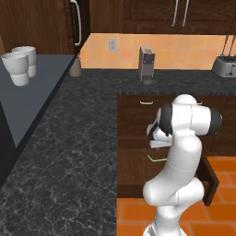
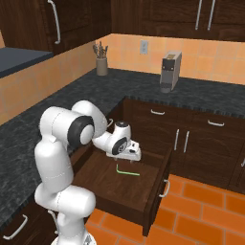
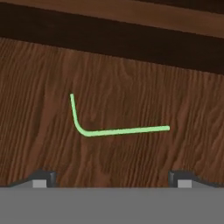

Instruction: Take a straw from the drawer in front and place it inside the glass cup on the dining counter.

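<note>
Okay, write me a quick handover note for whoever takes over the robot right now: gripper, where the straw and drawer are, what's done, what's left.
Gripper: open, empty, above the drawer floor, pointing down at the straw.
Straw: light green, bent in an L, lying flat on the drawer floor, untouched.
Drawer: pulled out, under the black granite counter.
Done: drawer open, hand lined up over the straw.
Left: lower, close on the straw, lift it out, drive to the dining counter, drop it in the glass cup.
</note>
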